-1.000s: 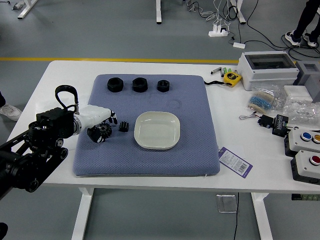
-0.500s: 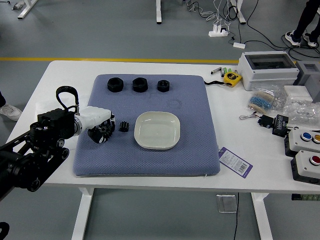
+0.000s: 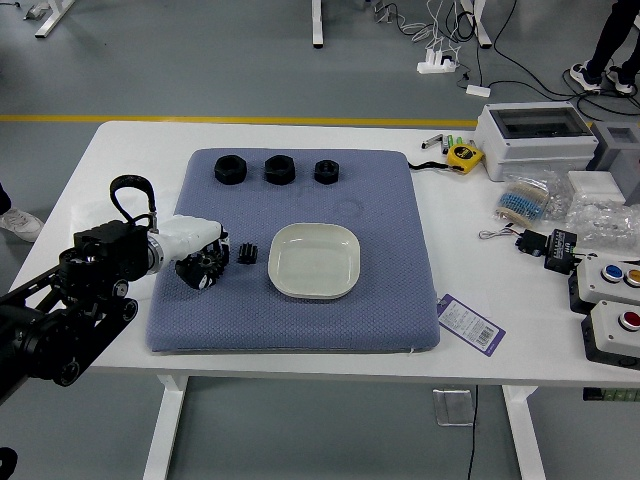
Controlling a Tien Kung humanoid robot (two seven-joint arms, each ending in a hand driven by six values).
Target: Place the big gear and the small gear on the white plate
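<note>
White plate (image 3: pixel 314 262), one of it, sits on a blue-grey mat (image 3: pixel 300 325), with both gears on the mat to its left. The small gear (image 3: pixel 248 253) lies between the plate and the big gear (image 3: pixel 203 268), near the plate. The robot's left hand (image 3: pixel 190 238), white over the fingers, has them curled narrow around the big gear at mat level. Three black hexagonal nuts (image 3: pixel 280 169) stand in a row at the mat's far side.

A purple-and-white tag (image 3: pixel 471 324) at the mat's right edge bears a barcode; its print is too small to read. Clear plastic packaging (image 3: pixel 530 197) holds something blue and tan. Beyond it are one white case (image 3: pixel 534 138) with a dark window and one yellow tape measure (image 3: pixel 464 156). Two button boxes (image 3: pixel 612 331) carry three visible buttons: blue, yellow, red.
</note>
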